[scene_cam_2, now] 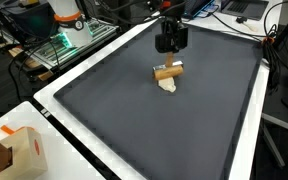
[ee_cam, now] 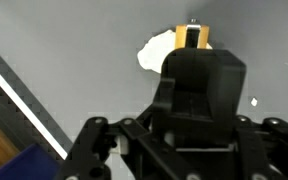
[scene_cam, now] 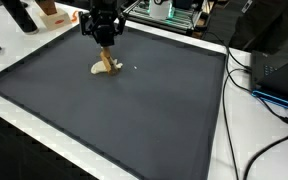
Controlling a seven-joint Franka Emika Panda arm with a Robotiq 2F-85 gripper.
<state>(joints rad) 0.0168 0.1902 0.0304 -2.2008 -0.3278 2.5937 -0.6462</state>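
A small tan wooden roller with a handle is held over the black mat (scene_cam_2: pixel 134 120) with a cream-white scrap (scene_cam_2: pixel 168 86) against its near side. In an exterior view the roller (scene_cam: pixel 106 58) and the scrap (scene_cam: pixel 105 69) sit directly under my gripper (scene_cam: pixel 105 44). My gripper (scene_cam_2: pixel 170 49) holds the roller by its handle, which shows below its tips. In the wrist view the fingers form one dark mass, hiding the handle between them. The roller (ee_cam: pixel 192 38) and the scrap (ee_cam: pixel 154 52) peek out beyond it.
The mat has a white table border (scene_cam: pixel 234 110). Black cables (scene_cam: pixel 269 90) and dark equipment lie along one side. A cardboard box (scene_cam_2: pixel 19 150) stands off the mat's corner. A tiny white speck (scene_cam: pixel 135 68) lies on the mat near the roller.
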